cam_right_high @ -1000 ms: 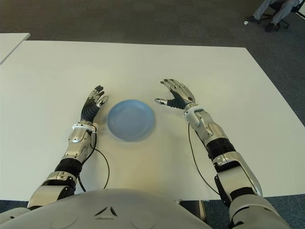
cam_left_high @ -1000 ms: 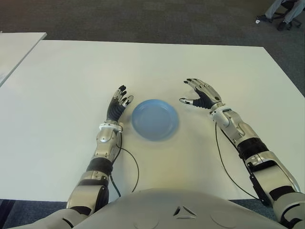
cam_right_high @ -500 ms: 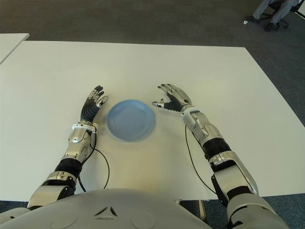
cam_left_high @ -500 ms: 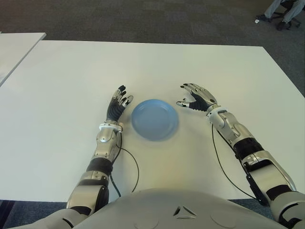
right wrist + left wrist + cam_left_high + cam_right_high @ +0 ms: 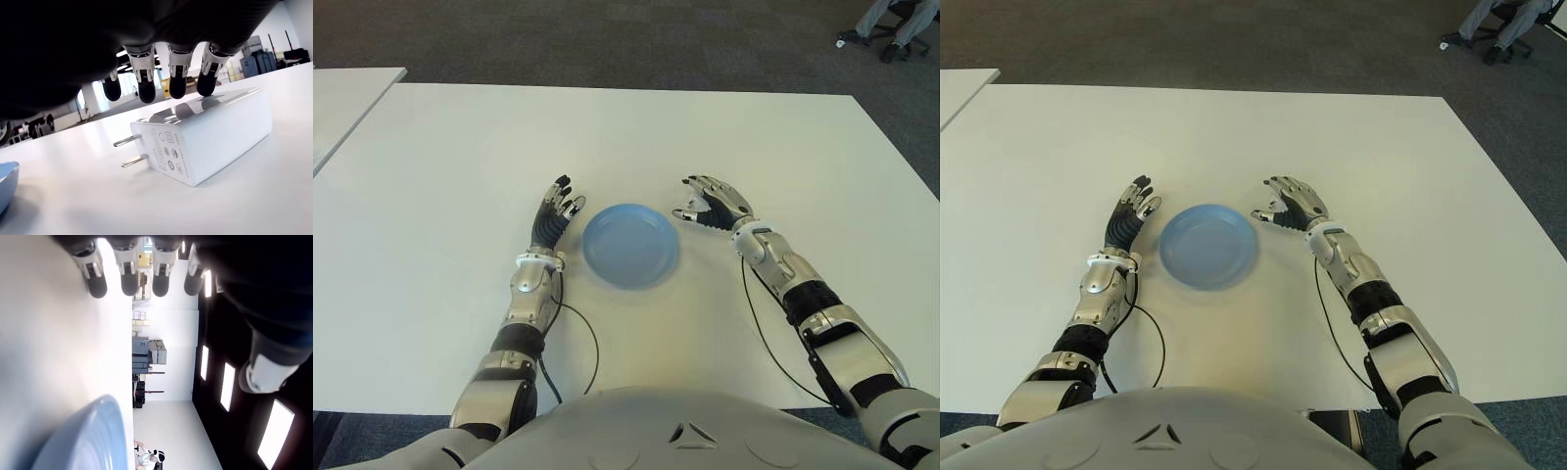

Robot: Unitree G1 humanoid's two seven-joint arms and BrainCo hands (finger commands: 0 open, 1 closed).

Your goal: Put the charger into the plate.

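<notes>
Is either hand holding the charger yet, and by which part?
Nothing held. The right hand hovers open over the charger lying on the table; the left hand is open beside the plate.

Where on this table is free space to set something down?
Bare table beyond both hands and out to each side edge. Crowded in the middle: left robot hand, blue plate, right robot hand over the white charger.
</notes>
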